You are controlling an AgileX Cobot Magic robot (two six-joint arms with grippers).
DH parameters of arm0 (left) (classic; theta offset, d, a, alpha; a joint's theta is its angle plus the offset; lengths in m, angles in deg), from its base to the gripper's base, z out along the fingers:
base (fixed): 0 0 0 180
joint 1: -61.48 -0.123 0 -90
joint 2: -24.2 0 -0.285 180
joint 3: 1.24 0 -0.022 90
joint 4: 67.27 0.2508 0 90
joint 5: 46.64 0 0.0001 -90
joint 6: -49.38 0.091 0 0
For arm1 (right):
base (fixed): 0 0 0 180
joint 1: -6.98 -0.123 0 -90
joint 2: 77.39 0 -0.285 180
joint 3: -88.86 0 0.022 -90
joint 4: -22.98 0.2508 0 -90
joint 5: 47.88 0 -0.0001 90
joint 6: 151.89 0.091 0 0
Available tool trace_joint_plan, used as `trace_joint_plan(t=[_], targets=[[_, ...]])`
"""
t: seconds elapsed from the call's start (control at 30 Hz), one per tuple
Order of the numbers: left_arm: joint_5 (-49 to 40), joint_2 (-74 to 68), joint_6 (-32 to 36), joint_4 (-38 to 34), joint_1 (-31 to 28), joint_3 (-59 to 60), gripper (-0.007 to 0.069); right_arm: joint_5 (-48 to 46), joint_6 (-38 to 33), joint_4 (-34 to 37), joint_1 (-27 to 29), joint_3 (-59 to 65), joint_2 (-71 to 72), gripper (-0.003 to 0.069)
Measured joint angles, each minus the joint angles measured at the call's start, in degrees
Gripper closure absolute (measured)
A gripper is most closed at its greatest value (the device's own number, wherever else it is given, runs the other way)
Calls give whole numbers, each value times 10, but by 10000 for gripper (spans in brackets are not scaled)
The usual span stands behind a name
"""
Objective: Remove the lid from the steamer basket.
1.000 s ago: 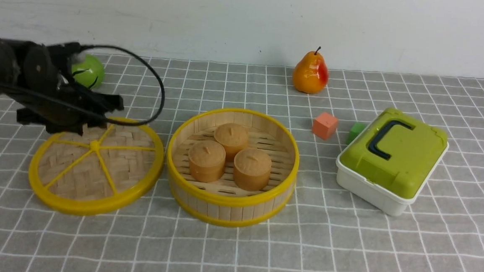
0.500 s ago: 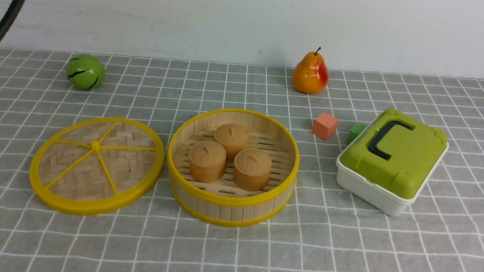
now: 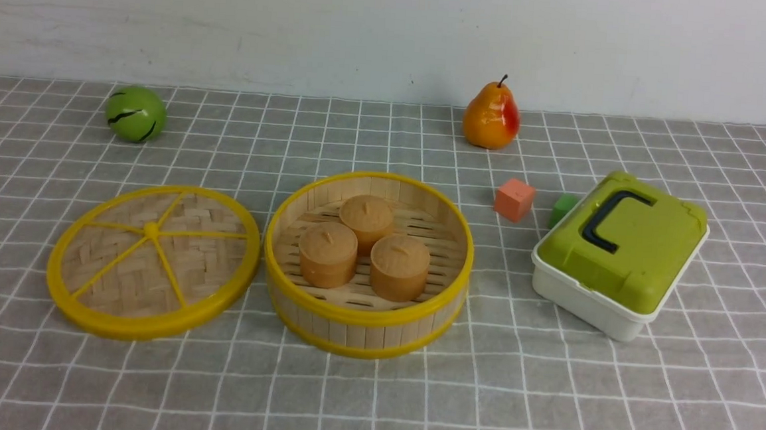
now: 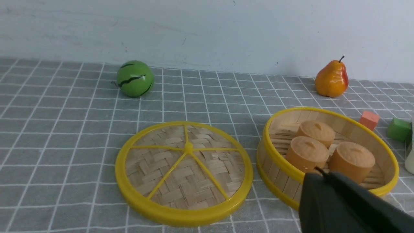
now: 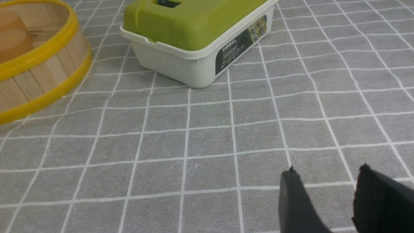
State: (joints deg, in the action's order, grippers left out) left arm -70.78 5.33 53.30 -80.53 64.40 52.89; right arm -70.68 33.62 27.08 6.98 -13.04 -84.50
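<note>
Lid [image 3: 152,230] off — flat beside the open steamer basket [image 3: 365,317].

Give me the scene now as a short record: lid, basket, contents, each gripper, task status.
lid: flat on the table, left of the basket
steamer basket: uncovered, upright
contents: three brown buns
left gripper: shut, holding nothing
right gripper: open, holding nothing
task status: lid off the basket
</note>
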Motion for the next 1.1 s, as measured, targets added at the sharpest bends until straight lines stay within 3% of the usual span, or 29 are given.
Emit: trace_joint_plan(t=[0.37, 0.7, 0.87, 0.9, 1.0, 1.1], targets=[[0, 78, 6, -2, 0, 75, 637, 0, 0, 0, 0, 0, 0, 417], [53, 108, 4, 86, 0, 133, 637, 0, 0, 0, 0, 0, 0, 417], [86, 117, -95, 133, 0, 207, 637, 0, 0, 0, 0, 0, 0, 417], [85, 117, -160, 150, 0, 230, 637, 0, 0, 0, 0, 0, 0, 416], [58, 117, -251, 177, 0, 245, 637, 0, 0, 0, 0, 0, 0, 417], [27, 117, -272, 183, 0, 246, 637, 0, 0, 0, 0, 0, 0, 417]])
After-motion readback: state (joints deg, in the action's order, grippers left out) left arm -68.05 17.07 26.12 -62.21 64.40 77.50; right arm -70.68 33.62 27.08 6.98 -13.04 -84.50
